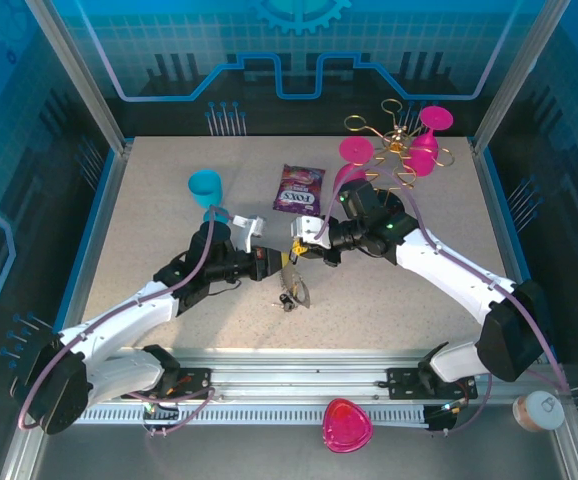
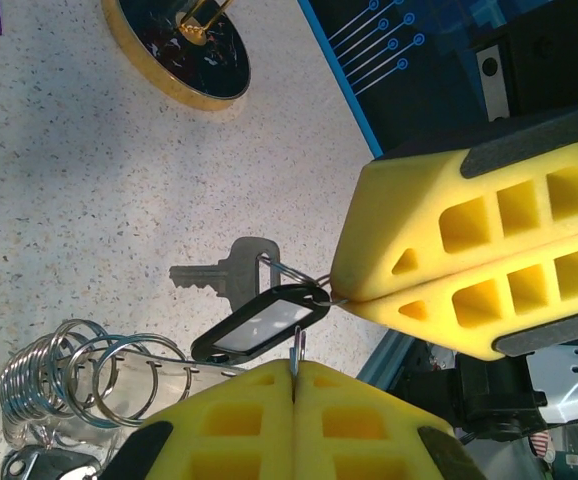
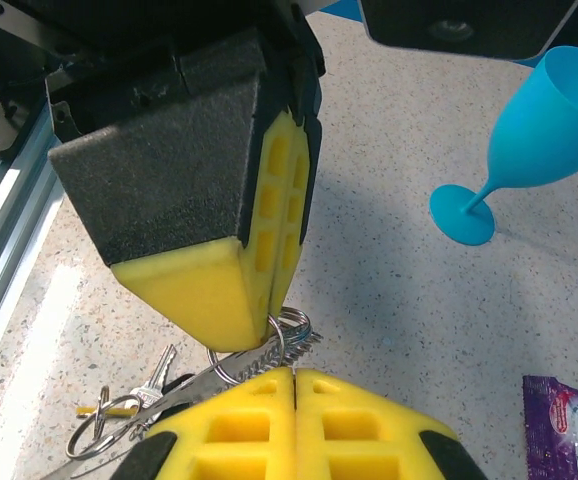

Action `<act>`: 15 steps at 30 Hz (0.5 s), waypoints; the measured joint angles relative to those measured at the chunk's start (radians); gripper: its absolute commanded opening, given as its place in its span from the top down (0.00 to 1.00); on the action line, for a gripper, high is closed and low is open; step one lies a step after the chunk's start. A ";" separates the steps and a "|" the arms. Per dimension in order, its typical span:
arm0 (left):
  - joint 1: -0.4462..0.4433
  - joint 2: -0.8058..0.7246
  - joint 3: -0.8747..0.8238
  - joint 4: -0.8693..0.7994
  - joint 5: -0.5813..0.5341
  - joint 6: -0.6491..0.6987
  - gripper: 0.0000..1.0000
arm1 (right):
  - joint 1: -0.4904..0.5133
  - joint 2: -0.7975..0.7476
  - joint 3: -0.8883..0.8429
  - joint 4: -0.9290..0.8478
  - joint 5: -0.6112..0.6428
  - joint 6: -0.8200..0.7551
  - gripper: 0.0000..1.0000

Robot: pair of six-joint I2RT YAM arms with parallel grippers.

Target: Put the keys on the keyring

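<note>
Top external: over the counter (image 1: 159,180), the left gripper (image 1: 253,236) and right gripper (image 1: 305,238) meet tip to tip, with the keys (image 1: 290,293) below them.

Left wrist: left fingers (image 2: 239,420) are clenched on a thin wire of the keyring (image 2: 64,375). The right fingers (image 2: 449,220) pinch the small ring of a silver key with a black tag.

Right wrist: both finger pairs are pressed shut at the stacked rings. A blue goblet (image 3: 529,130) stands beyond.

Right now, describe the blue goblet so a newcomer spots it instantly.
Start at the gold rack at the far right of the table. Go left past the purple candy bag: the blue goblet stands alone on its foot, beyond the left arm. The goblets by the rack are pink.
</note>
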State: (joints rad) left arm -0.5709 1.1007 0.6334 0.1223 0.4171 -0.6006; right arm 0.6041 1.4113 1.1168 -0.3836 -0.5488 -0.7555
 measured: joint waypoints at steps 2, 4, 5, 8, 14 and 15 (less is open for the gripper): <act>0.000 0.000 0.000 0.000 0.000 -0.003 1.00 | 0.000 0.000 0.002 0.001 0.003 0.005 1.00; 0.000 0.000 0.000 0.000 0.000 -0.003 1.00 | 0.001 0.000 0.004 0.001 0.008 0.008 1.00; 0.001 0.000 0.000 0.000 0.000 -0.003 1.00 | 0.003 0.001 0.004 0.002 0.010 0.011 1.00; 0.002 0.000 0.000 0.000 0.000 -0.003 1.00 | 0.010 0.003 0.004 0.002 0.015 0.016 1.00; 0.003 0.008 0.000 0.002 0.001 -0.004 1.00 | 0.020 0.010 0.005 0.005 0.017 0.024 1.00; 0.003 0.009 0.000 0.002 0.001 -0.004 1.00 | 0.021 0.012 0.005 0.005 0.018 0.026 1.00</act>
State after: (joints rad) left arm -0.5674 1.1099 0.6334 0.1246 0.4179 -0.6044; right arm 0.6254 1.4231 1.1213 -0.3790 -0.5312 -0.7292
